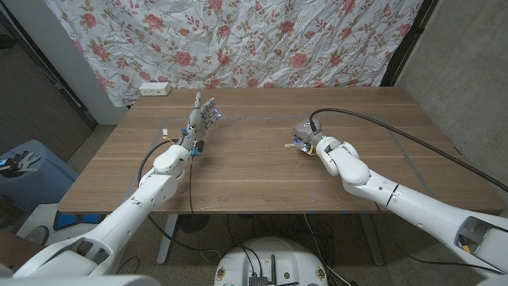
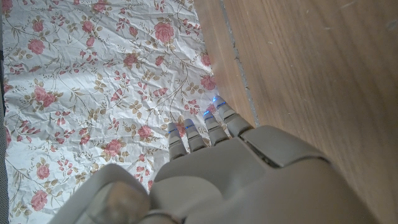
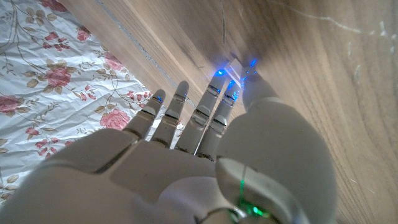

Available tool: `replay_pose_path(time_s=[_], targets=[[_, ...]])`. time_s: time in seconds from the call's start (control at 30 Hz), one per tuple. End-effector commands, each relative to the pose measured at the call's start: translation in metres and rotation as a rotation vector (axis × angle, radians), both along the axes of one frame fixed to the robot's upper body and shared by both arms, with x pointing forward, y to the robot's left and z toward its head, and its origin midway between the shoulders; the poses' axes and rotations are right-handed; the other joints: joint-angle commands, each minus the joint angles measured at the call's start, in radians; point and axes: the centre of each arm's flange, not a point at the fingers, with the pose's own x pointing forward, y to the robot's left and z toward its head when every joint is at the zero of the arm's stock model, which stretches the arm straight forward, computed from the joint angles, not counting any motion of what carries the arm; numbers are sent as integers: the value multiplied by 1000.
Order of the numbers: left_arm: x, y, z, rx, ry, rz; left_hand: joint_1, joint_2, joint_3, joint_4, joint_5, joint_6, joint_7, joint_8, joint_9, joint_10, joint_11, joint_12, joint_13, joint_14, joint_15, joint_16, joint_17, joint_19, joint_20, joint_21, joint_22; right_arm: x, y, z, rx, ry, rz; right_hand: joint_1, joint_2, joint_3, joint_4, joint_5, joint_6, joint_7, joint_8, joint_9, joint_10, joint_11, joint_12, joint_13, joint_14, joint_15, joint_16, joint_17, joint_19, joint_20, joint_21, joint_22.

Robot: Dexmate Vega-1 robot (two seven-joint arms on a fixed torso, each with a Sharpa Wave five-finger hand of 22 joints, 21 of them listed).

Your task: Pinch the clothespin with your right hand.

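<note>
- Hanging behind everything was a big flowered cloth [image 1: 262,40], past the far edge.
- The wooden tabletop [image 1: 238,171] came next. It had lots of bare wood in the middle and at the front. Its edges were all well away from the right hand, so I think there was plenty of room to move and little chance of knocking something off.
- The right arm [image 1: 397,195] reached in over the front right side of the tabletop, with a black cable [image 1: 397,131] looping over the wood near it.
- The left hand [image 1: 202,115] was up near the far left part of the tabletop. Its fingers [image 2: 208,127] pointed out straight and held nothing.
- The right hand [image 1: 308,137] was low on the wood, right of the middle. Its fingers [image 3: 208,102] reached down to the tabletop with blue lights at the tips. I could not tell if they were squeezing anything yet.
- A white power strip [image 1: 155,89] lay near the far left edge, well apart from both hands.
- The clothespin [image 1: 294,145] looked like a tiny bit of colour, touching or just beside the right hand's fingertips. It was too small to see well. I think it would be light and stiff, with a springy end, and it could slide or flip away easily. The best spot to pinch would be its two tail ends, thumb on one side and a finger on the other.
</note>
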Motion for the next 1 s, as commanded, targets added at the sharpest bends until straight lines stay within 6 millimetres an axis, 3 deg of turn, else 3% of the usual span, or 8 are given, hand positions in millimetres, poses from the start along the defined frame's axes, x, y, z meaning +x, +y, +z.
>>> replay_pose_path(time_s=[0.03, 1.0], targets=[[0, 0, 0, 0, 0, 0, 1, 5, 0, 6, 8, 0, -9, 6, 5, 1, -7, 5, 2, 8, -9, 5, 4, 7, -1, 7, 2, 2, -2, -1, 9, -9, 13, 21, 8, -12, 0, -6, 25, 2, 10, -4, 28, 0, 11, 10, 14, -149, 14, 9, 11, -6, 2, 0], [0, 0, 0, 0, 0, 0, 1, 6, 1, 6, 8, 0, -9, 6, 5, 4, -7, 6, 2, 9, -7, 5, 4, 7, -1, 7, 2, -9, -8, 18, 20, -27, 13, 12, 28, -46, 15, -15, 58, 2, 1, -13, 56, 1, 13, 16, 30, -140, 42, 27, 20, 1, 2, 1]])
